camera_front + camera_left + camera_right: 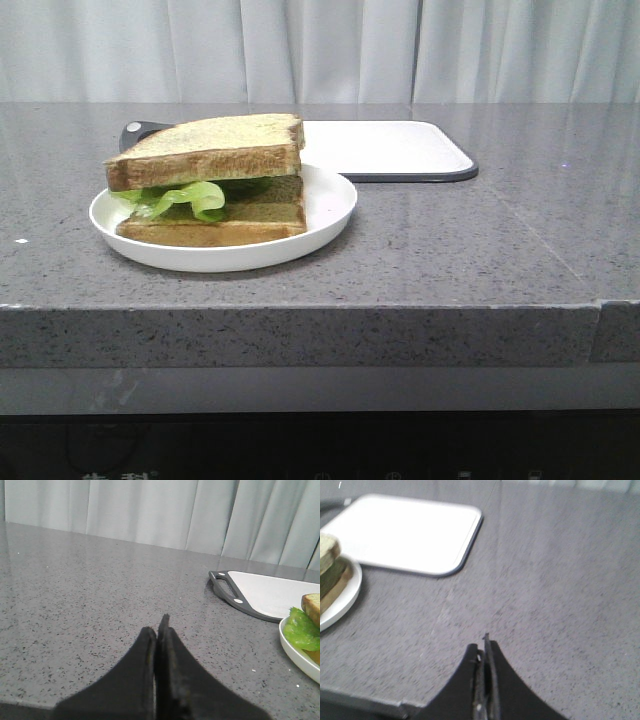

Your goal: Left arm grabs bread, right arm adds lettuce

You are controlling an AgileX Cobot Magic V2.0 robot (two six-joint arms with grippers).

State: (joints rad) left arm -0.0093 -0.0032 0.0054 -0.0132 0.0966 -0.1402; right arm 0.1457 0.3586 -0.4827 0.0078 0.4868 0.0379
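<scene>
On the grey stone counter (480, 250) sits a white plate (335, 205), and on it a sandwich: a thick slice of bread (215, 150) on top, tilted so its far end rides higher, a ruffled green lettuce (185, 198) leaf poking out on the left side beneath it, and a thinner slice (215, 228) flat at the bottom. Behind the plate lies a white cutting board (390, 148) with a dark rim, its handle end showing just past the bread.

Neither arm shows from the front. The left gripper (159, 630) has its two black fingers pressed together with nothing between them, low over bare counter. The plate and the lettuce edge lie well off to its side, apart from it, with the board's handle beyond. The right gripper (484, 647) is likewise clenched on nothing, over open counter. The plate with the stacked slices sits well away from it, the board further on.
</scene>
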